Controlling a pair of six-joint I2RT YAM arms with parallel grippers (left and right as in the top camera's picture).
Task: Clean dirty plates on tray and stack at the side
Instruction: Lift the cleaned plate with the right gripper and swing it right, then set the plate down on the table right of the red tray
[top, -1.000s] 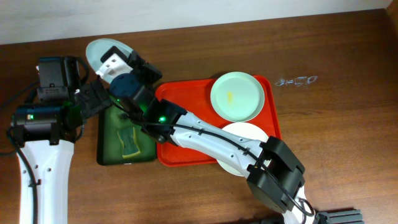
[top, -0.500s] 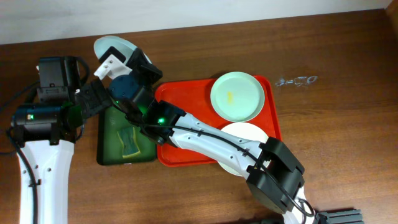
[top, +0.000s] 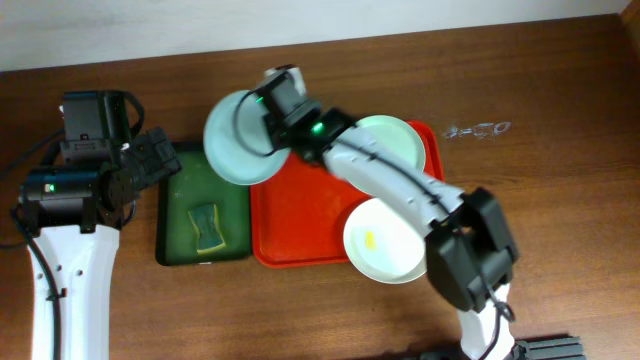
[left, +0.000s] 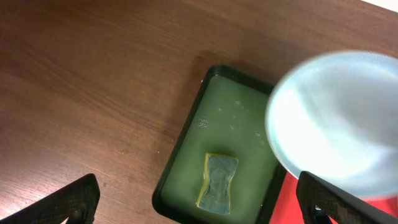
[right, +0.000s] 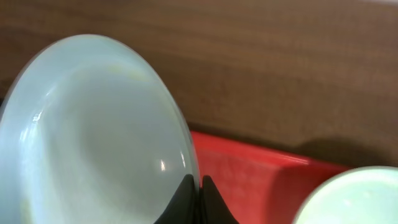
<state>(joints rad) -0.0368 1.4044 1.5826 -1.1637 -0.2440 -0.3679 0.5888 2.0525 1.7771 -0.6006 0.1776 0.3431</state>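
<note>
My right gripper (top: 266, 115) is shut on the rim of a pale mint plate (top: 235, 145) and holds it tilted in the air over the seam between the green tray and the red tray (top: 300, 215). In the right wrist view the fingers (right: 198, 194) pinch that plate's edge (right: 93, 143) above the red tray (right: 261, 180). A second plate (top: 400, 135) lies at the tray's back right, partly hidden by my arm. A third plate (top: 385, 242) with a yellow smear lies at the tray's front right. My left gripper (top: 150, 165) is open and empty, and in its own view (left: 199, 208) it is above the sponge.
A dark green tray (top: 175, 205) with a yellow-green sponge (top: 207, 228) sits left of the red tray; it also shows in the left wrist view (left: 186, 155) with the sponge (left: 217, 183). A small clear object (top: 478, 129) lies on the table at the back right.
My right arm has swung the held plate from behind the green tray's back left corner rightward and forward to the seam between the trays. The front plate is now uncovered. The left arm has not moved.
</note>
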